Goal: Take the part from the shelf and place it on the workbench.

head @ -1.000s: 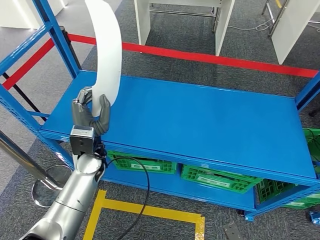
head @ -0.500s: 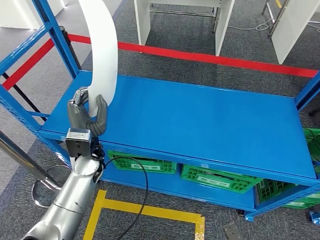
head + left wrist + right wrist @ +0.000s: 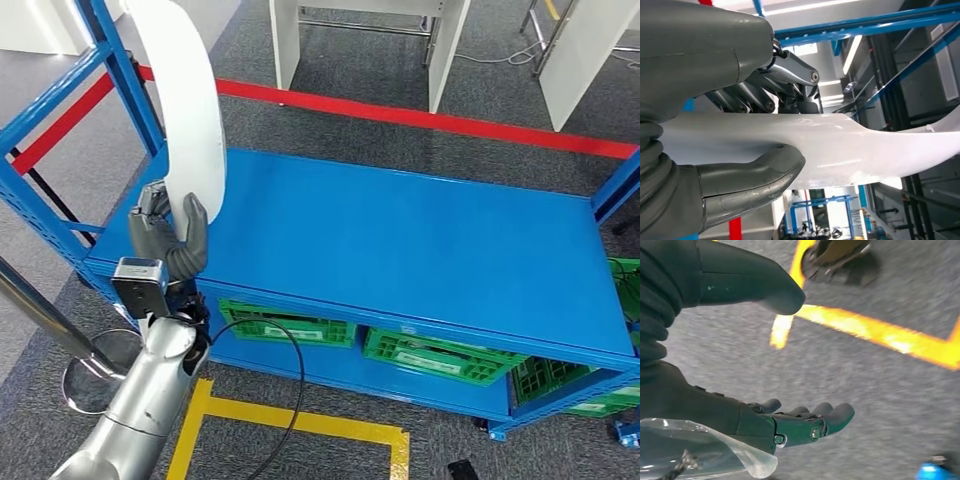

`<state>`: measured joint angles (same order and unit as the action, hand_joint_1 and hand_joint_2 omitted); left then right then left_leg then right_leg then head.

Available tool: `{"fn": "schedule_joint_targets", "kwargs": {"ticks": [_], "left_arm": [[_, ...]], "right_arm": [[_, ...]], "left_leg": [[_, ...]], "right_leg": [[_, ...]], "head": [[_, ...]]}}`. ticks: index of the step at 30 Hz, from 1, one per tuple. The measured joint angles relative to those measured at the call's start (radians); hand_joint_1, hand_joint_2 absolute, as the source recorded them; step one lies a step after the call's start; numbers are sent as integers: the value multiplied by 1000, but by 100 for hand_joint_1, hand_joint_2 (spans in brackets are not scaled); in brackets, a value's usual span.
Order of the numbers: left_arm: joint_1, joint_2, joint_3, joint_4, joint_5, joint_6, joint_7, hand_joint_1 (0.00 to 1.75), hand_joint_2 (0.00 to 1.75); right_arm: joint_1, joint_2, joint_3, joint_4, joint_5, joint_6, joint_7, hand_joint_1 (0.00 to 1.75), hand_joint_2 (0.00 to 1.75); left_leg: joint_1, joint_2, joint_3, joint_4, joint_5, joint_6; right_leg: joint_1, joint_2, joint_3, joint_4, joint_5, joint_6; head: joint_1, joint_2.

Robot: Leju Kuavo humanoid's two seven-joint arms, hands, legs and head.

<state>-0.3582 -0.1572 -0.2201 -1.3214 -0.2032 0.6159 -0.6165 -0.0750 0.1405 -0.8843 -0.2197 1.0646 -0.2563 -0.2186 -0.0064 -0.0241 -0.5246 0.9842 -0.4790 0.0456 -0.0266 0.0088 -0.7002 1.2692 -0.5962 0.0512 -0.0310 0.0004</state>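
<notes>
Left hand [image 3: 167, 238] at the left front corner of the shelf [image 3: 423, 240], holding the part [image 3: 187, 120], which rises upright from it above the shelf's left end. Crates [image 3: 355, 340] sit on the lower level under the shelf top; a floor tape line [image 3: 423, 118] runs behind the shelf, a second tape outline [image 3: 302, 422] on the floor before it. Right hand [image 3: 798, 422] hangs over the floor, near a floor marking [image 3: 874, 332].

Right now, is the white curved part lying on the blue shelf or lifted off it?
Lifted. The left hand grips the white curved part at its lower end, holding it upright above the blue shelf.
</notes>
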Motion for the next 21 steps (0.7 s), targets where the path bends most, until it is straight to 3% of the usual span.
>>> {"fn": "schedule_joint_targets", "kwargs": {"ticks": [1,2,4,5,6,10,12,15,16,17,18,21], "left_arm": [[4,0,0,0,4,3,-1,175,175],[6,1,0,0,7,7,-2,175,175],[9,1,0,-2,11,13,-4,175,175],[9,2,1,-4,13,17,-4,175,175],[10,2,1,-5,14,20,-5,175,175],[15,4,2,-10,14,24,-11,175,175],[16,4,2,-14,14,26,-13,175,175],[18,6,2,-18,14,28,-14,175,175],[20,7,2,-18,15,30,-13,175,175],[21,9,2,-18,15,34,-11,175,175],[22,10,2,-19,15,38,-9,175,175],[21,12,2,-22,11,55,-2,175,175]], "right_arm": [[3,-3,-2,0,1,-8,18,0,175],[6,-7,-5,0,3,-14,32,0,175],[7,-12,-10,0,7,-21,56,0,175],[7,-14,-12,0,9,-24,66,0,175],[7,-15,-13,0,10,-26,73,0,175],[11,-15,-18,1,13,-29,88,0,175],[11,-15,-19,1,14,-30,94,0,175],[10,-15,-20,1,21,-33,118,0,175],[11,-15,-20,1,25,-34,129,0,175],[12,-15,-20,1,29,-34,140,0,175],[13,-15,-20,1,32,-35,151,0,175],[13,-15,-20,1,37,-35,178,0,175]], "left_leg": [[0,0,1,1,-2,-1],[1,-1,2,4,-5,-4],[1,-3,3,12,-16,-14],[0,-3,0,19,-20,-20],[-2,-3,-3,25,-24,-24],[-2,-4,-13,30,-26,-38],[0,2,-25,61,-48,-49],[6,11,-116,241,-126,-63],[7,12,-147,296,-139,-65],[8,12,-164,319,-134,-64],[8,12,-163,305,-111,-62],[4,13,-87,120,-6,-44]], "right_leg": [[0,0,-9,5,16,1],[-1,0,2,-30,50,1],[-1,0,55,-155,120,0],[-1,2,79,-205,136,-2],[0,3,93,-234,138,-6],[2,3,92,-236,126,-27],[-1,2,95,-238,125,-38],[-1,-3,98,-239,123,-47],[-1,-4,99,-239,123,-48],[0,-6,99,-238,123,-48],[1,-7,100,-238,124,-49],[4,-7,103,-237,124,-47]], "head": [[0,0],[0,0],[1,0],[1,0],[2,0],[-1,0],[-5,0],[-11,0],[-10,0],[-11,0],[-11,0],[-11,0]]}}
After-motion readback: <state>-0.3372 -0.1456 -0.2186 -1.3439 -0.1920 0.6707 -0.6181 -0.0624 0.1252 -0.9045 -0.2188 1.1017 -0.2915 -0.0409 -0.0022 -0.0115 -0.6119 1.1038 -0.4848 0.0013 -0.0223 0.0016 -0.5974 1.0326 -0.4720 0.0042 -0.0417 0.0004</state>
